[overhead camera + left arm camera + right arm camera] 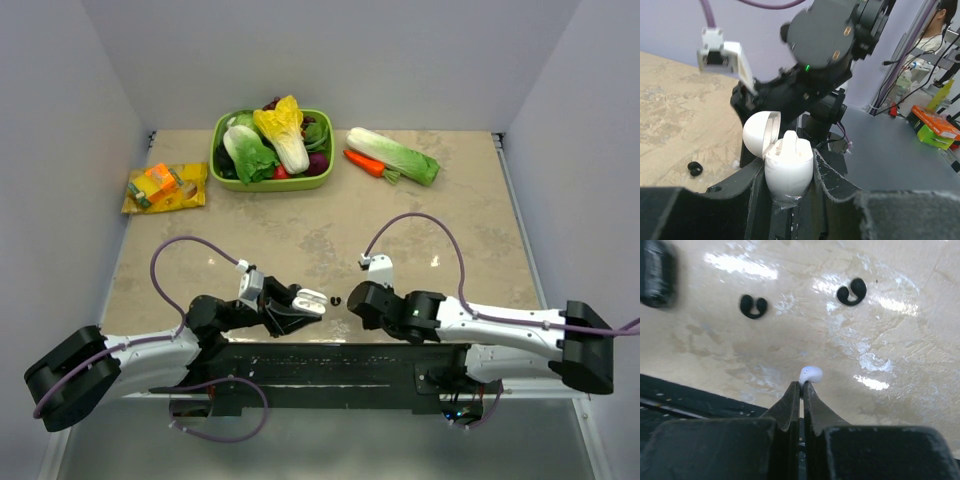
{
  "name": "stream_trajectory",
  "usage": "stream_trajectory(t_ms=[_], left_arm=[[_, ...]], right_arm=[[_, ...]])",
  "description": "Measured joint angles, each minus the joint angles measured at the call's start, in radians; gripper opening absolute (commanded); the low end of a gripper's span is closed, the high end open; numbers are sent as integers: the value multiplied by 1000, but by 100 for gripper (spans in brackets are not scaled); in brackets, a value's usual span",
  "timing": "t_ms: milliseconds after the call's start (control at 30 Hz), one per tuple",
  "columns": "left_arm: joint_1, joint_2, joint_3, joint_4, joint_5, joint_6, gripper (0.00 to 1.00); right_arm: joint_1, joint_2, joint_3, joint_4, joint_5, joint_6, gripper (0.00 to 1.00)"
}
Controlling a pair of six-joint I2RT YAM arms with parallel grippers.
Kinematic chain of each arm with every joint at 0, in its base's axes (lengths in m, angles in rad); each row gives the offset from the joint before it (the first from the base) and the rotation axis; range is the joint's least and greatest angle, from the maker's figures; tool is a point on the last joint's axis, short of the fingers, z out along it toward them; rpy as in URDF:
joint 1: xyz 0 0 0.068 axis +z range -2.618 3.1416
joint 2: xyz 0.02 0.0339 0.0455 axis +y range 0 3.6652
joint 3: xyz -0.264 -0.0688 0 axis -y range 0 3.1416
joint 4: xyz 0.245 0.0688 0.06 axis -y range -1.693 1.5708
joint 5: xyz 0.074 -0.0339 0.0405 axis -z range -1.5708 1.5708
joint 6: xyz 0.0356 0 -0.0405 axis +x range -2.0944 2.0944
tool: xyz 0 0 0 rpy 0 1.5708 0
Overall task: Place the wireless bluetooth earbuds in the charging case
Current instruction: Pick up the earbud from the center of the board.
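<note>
**Both claws closed at the near edge; earbuds loose between them**

- Right claw (801, 388): fingers pressed together, only a hairline slit between them, a small white bit clamped in the tips.
- Just beyond those tips, two black earbuds (753, 306) lie on the pale surface (300, 230), C-shaped and apart from each other, the second earbud (851, 292) further to the right in the right wrist view. Neither is in the case.
- Left claw (789, 172): clamped on the white charging case (312, 297), one finger on each flank. The case stands upright with its lid (760, 136) swung open.
- From overhead, the two claws face each other tip to tip across a narrow gap. One bud shows as a dark speck in that gap, near the case.
- Edge: the black base plate (330, 365) runs along the near side, close behind both claws.
- Open room: a broad bare stretch lies beyond the claws.
- Far side, well apart from the claws: a green bowl (270, 187) of vegetables, a cabbage (392, 155) beside a carrot (363, 162), and a yellow snack packet (165, 187) at far left.
</note>
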State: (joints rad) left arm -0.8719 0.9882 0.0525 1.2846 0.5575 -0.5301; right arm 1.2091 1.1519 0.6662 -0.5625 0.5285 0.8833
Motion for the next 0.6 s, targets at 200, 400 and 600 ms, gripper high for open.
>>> stream_trajectory(t_ms=[200,400,600], left_arm=[[0,-1,0,0,-29,1,0],[1,-16,0,0,-95,2,0],[32,-23,1,-1,-119,-1,0]], right_arm=[[0,-194,114,-41,-32,-117,0],[1,-279,335,-111,-82,-272,0],[1,-381,441,-133,-225,-426,0]])
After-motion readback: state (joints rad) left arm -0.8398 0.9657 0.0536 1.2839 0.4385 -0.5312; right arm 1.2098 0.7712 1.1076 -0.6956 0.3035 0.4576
